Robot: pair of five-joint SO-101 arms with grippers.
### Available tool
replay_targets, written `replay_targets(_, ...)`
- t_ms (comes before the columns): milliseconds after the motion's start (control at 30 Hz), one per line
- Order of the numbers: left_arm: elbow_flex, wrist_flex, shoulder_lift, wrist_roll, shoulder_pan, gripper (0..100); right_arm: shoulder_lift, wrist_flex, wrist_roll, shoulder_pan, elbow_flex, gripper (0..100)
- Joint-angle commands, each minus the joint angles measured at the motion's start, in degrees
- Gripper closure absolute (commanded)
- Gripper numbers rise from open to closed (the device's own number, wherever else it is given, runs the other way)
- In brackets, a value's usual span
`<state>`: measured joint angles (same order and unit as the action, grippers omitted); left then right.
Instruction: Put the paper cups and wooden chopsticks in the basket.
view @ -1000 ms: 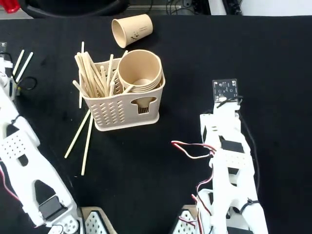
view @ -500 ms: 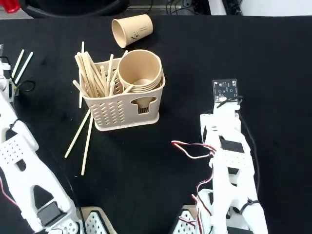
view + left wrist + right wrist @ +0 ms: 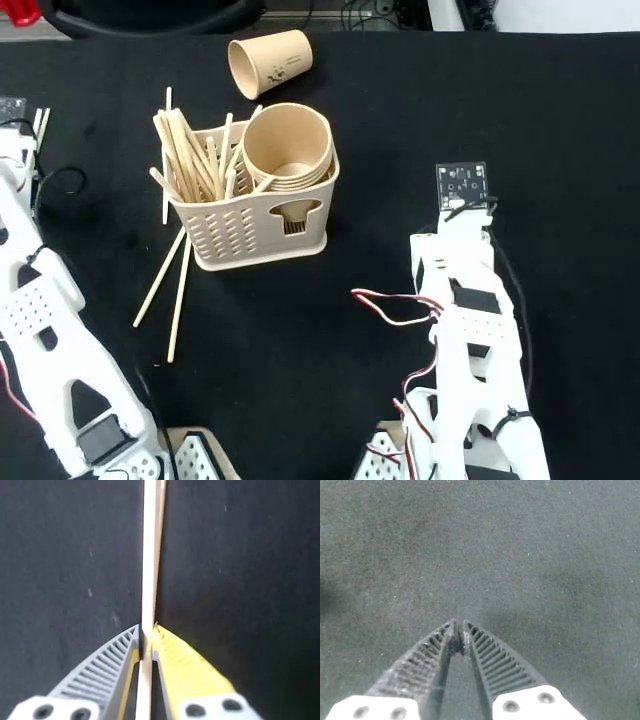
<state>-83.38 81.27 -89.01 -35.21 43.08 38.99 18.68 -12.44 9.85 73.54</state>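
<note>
From the high view, found the basket (image 3: 250,228) upright on the black worktop (image 3: 420,110). Saw a stack of paper cups (image 3: 287,140) nested in the basket's compartment nearer the right arm. Saw a bundle of chopsticks (image 3: 190,155) standing tilted in the other compartment. Spotted one loose paper cup (image 3: 268,60) lying on its side beyond the basket, apart from it, mouth turned toward the left arm's side. Noted three loose chopsticks (image 3: 180,300) flat on the worktop, one beside the basket on the left arm's side. Found the far ends of the other two at the basket's foot on the left arm's side, the rest running away from the basket toward the arms' bases. Made out the left arm (image 3: 35,300) well apart from the basket, with a pair of chopsticks (image 3: 40,120) sticking out past its end. Saw the right arm (image 3: 468,320) on the basket's opposite side, also well apart from it.

In the left wrist view, found the left tool (image 3: 147,635) pinching the pair of chopsticks between a grey finger (image 3: 110,660) and a yellow finger (image 3: 185,665). Saw the two sticks side by side, touching, running straight out past the tips over the worktop.

In the right wrist view, saw the right tool (image 3: 458,630) with its tips pressed together, just above the worktop.
</note>
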Motion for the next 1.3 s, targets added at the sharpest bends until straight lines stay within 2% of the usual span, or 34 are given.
replay_targets(0,-8.7,18.4,-4.7,0.5,3.2,97,1.8,-1.1,-0.4,-0.5,-0.3,98.5)
replay_targets(67,-12.5,19.6,-4.6,0.9,3.8,97,1.8,-1.1,-0.4,-0.5,-0.3,98.5)
replay_targets(467,-7.3,20.0,-0.7,1.0,5.7,97,1.8,-1.1,-0.4,-0.6,-0.3,98.5)
replay_targets(600,-3.6,20.2,1.7,6.4,5.7,97,1.8,-1.1,-0.4,-0.6,-0.3,98.5)
replay_targets(700,10.2,20.2,10.8,9.1,5.5,97,1.7,-1.1,-0.4,-0.7,-0.3,98.5)
replay_targets(833,31.5,19.7,29.5,9.7,4.6,97,1.7,-1.1,-0.4,-0.7,-0.3,98.5)
replay_targets(933,43.8,16.4,42.1,9.7,4.9,97,1.7,-1.1,-0.4,-0.7,-0.3,98.5)
replay_targets(1067,61.8,6.8,54.5,9.6,5.1,97,1.7,-1.1,-0.4,-0.6,-0.2,98.5)
replay_targets(1267,90.2,-12.9,71.5,9.4,4.6,97,1.7,-1.1,-0.4,-0.6,-0.2,98.5)
